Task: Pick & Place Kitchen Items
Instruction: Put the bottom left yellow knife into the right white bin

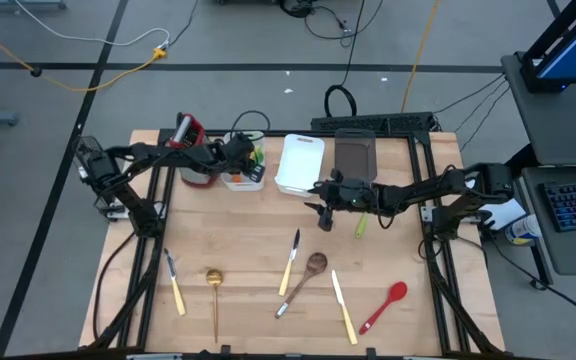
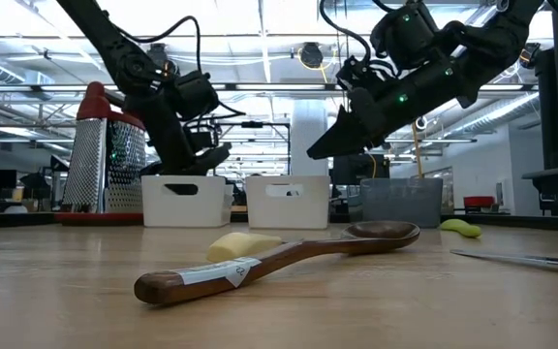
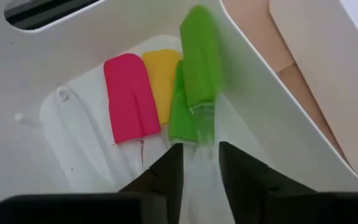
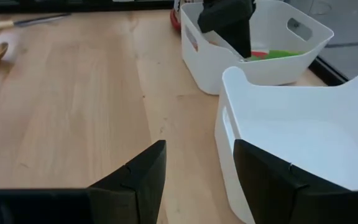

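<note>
While the green spatula (image 3: 197, 62) stands in the small white bin (image 3: 278, 118) beside red and yellow pieces, I judge it light and flexible, best pinched low on its clear handle. My left end effector (image 3: 199, 168) straddles that handle; contact is unclear. My right end effector (image 4: 197, 174) hangs open, empty.

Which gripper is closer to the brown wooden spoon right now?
Right. The right gripper hangs above the table just beyond the brown wooden spoon, near the white bin. The left gripper is far off, over the small bin of spatulas.
</note>
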